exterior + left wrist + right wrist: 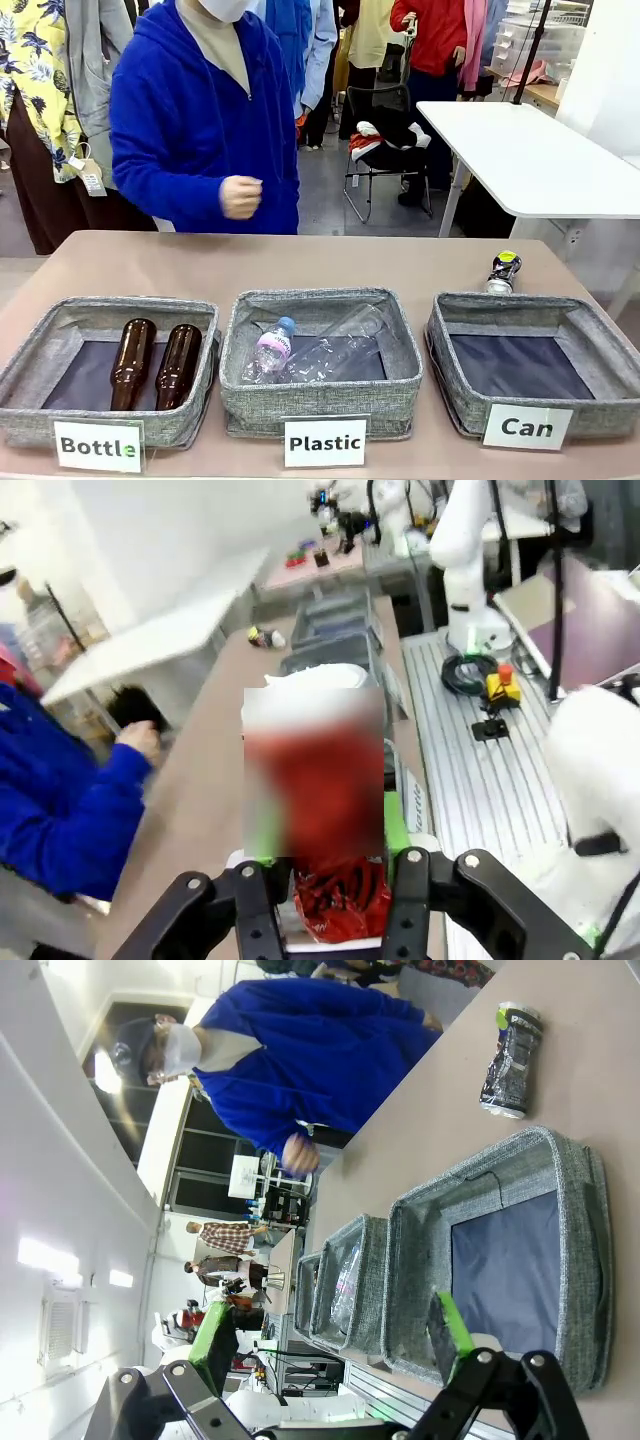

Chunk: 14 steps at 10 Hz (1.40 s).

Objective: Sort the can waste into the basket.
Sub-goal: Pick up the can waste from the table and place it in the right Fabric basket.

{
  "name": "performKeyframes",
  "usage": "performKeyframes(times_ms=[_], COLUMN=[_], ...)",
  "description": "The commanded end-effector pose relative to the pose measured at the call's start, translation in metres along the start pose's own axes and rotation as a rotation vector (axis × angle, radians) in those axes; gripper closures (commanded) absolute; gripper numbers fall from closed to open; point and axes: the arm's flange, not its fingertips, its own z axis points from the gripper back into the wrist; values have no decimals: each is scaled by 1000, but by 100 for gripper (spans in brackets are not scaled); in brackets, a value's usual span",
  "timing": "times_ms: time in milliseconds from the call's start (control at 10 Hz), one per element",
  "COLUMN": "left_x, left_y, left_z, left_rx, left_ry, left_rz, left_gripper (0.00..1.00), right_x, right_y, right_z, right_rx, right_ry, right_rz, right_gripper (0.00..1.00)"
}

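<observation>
Well, my left gripper (pixel 330 832) is clamped on the red can (pixel 338 905), both pads pressed into its crumpled sides, and the can rises between them. The metal is dented, so my hold sits on uneven ridges. I judge it could twist or slide out if I swing the arm fast.

The Can basket (pixel 605 415) lies at the far end of the row ahead of these fingers, past 2 other baskets. Letting go early would drop the can among the bottles or the plastic.

My right gripper (pixel 335 1345) is spread wide with nothing between its pads. The same basket lies just beyond them, its dark floor bare. Farther beyond, the black can (pixel 512 1058) lies on its side on the table (pixel 350 262), near the basket's far rim but apart from it. It is round, so a nudge from 1 finger could roll it away before I close. Reaching over the basket could also snag its soft wall.

Both arms heading for 1 basket could meet above it. The person's hand (pixel 240 196) is a loose fist, well beyond both cans, so I see little risk there
</observation>
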Motion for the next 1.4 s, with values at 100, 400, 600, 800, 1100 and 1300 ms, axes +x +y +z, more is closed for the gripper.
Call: performKeyframes(times_ms=[100,400,600,800,1100,1300], left_x=[89,122,136,147,169,185], left_y=[44,81,93,107,116,108], left_z=[-137,-282,-386,-495,-643,-733], left_rx=[-128,-374,-389,-474,-638,-694], left_ry=[217,373,348,377,457,479], left_rz=[64,31,67,102,36,-36], left_gripper=[56,56,56,56,56,56], right_x=[2,2,2,2,0,8], right_y=[0,0,0,0,0,1], right_z=[-2,-2,-2,-2,0,58], right_rx=[26,26,26,26,0,21], right_ry=[-20,-20,-20,-20,0,-134], right_rz=[23,23,23,23,0,-9], right_gripper=[0,0,0,0,0,0])
